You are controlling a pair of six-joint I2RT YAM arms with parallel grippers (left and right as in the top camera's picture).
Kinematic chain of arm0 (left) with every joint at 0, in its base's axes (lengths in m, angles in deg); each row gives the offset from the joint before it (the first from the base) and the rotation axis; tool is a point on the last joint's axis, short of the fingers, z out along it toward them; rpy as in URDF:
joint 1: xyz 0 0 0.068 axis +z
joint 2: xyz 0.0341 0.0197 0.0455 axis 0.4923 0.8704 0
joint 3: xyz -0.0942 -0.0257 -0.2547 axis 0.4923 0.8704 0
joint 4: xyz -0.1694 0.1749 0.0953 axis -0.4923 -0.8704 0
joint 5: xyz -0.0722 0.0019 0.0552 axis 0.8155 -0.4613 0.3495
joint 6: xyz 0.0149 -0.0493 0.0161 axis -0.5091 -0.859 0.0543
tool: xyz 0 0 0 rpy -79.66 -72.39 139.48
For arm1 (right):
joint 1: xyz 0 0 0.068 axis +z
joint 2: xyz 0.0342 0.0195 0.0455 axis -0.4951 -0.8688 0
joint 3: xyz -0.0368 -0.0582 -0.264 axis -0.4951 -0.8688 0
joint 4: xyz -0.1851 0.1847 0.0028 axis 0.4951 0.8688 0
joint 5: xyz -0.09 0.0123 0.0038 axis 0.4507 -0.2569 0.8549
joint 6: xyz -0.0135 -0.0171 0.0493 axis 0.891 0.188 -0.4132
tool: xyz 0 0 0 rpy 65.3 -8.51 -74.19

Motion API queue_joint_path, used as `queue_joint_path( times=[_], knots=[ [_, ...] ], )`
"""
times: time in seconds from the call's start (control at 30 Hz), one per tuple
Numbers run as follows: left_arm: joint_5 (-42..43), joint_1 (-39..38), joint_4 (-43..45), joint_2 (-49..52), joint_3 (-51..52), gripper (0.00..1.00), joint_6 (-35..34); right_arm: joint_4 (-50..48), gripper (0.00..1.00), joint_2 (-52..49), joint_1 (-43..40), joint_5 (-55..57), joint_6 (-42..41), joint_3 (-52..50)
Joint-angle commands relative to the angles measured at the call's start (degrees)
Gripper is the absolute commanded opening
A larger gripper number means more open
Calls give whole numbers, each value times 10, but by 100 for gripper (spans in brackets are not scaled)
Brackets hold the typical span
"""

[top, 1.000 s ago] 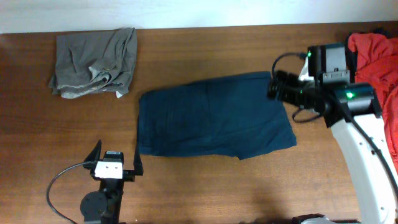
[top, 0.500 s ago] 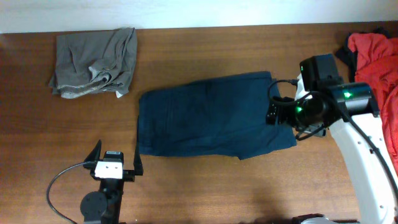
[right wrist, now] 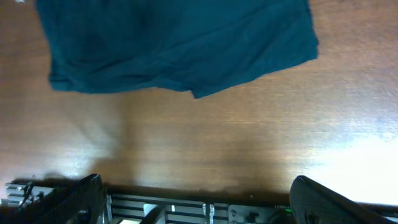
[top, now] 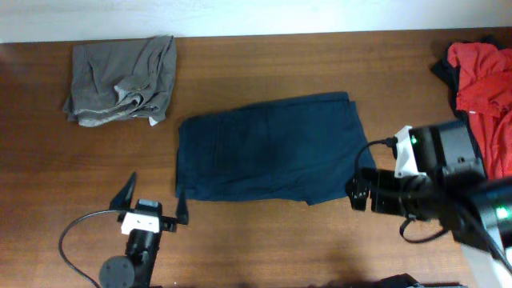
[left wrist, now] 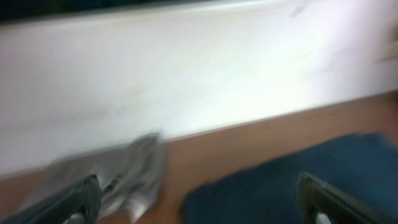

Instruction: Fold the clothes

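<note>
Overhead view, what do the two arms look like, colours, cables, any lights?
The left gripper has black fingers, a white block behind them and a black cable looping beside its round black base. The right arm is black housings with a white module, green lights, black cables and a white link.

One navy garment (top: 272,148), one olive-grey garment (top: 120,80), one red garment (top: 484,76), one table (top: 264,72)

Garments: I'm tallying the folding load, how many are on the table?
3. Crumpled olive-grey fabric garment, far left corner; flat dark navy blue fabric garment, centre; bright red fabric garment, right edge, partly cropped, so more may be hidden.
</note>
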Motion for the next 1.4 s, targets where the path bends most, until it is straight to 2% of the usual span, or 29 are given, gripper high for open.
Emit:
queue_joint_path(
  times=[0.0, 0.1, 0.23, 0.4, 0.47, 0.53, 0.63, 0.7, 0.77, 0.8, 0.9, 1.07, 1.37],
  knots=[
    [189, 1, 60, -5, -16, 99, -64, 1, 99, 31, 22, 15, -17, 1],
    [223, 1, 38, 1, -58, 99, -106, 3, 99, 43, 24, 44, -17, 1],
    [230, 1, -80, 57, -176, 99, -88, 3, 99, 44, 24, 54, -17, 1],
    [233, 1, -299, 238, -405, 99, -4, 1, 99, 38, 24, 55, -17, -2],
    [241, 1, -379, 319, -504, 99, 1, 1, 99, 38, 24, 55, -17, -9],
    [236, 1, -438, 373, -572, 99, 1, 0, 99, 38, 24, 55, -17, -22],
    [237, 0, -460, 437, -635, 99, 4, -7, 99, 38, 24, 52, -17, -52],
    [203, 0, -481, 471, -668, 99, -1, -19, 99, 38, 24, 48, -17, -78],
    [115, 0, -535, 520, -713, 99, -32, -39, 99, 38, 24, 37, -17, -113],
    [52, 0, -601, 570, -756, 99, -43, -56, 99, 38, 24, 26, -17, -137],
    [-4, 0, -709, 675, -826, 99, -43, -99, 99, 34, 24, -3, -17, -186],
    [3, 0, -741, 836, -840, 99, -44, -193, 99, 21, 24, -72, -17, -231],
    [31, 0, -745, 1036, -840, 99, -43, -195, 99, -12, 24, -72, -14, -232]
  ],
)
